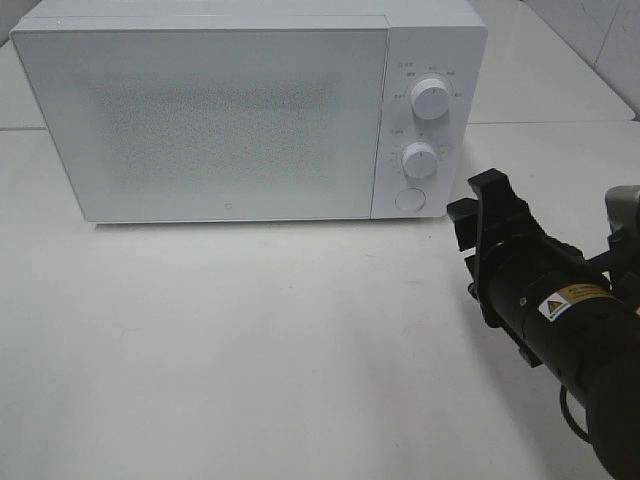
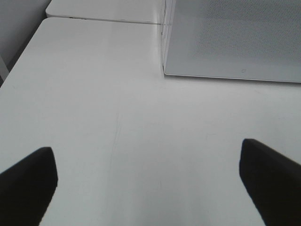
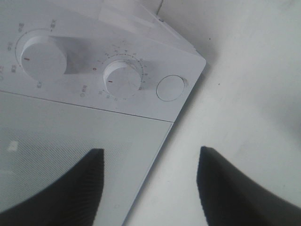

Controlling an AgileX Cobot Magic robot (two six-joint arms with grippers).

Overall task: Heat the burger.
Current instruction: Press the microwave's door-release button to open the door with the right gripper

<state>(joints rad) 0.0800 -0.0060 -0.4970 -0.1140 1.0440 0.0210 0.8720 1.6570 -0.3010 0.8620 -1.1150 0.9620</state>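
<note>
No view shows the burger. A white microwave (image 1: 230,120) stands at the back of the table with its frosted door (image 1: 210,120) closed. My right gripper (image 1: 478,205) hovers just right of the control panel, near the round button (image 1: 410,199). In the right wrist view this gripper (image 3: 150,188) is open with nothing between its dark fingers (image 3: 80,183), and the button (image 3: 170,88) and lower knob (image 3: 123,79) lie ahead of it. My left gripper (image 2: 148,183) is open over bare table, in front of the microwave's left corner (image 2: 165,70).
Two white knobs (image 1: 430,97) (image 1: 419,160) sit one above the other on the panel. The white table (image 1: 250,340) stretches in front of the microwave. A seam between two tabletops (image 2: 103,20) runs behind the microwave's left side.
</note>
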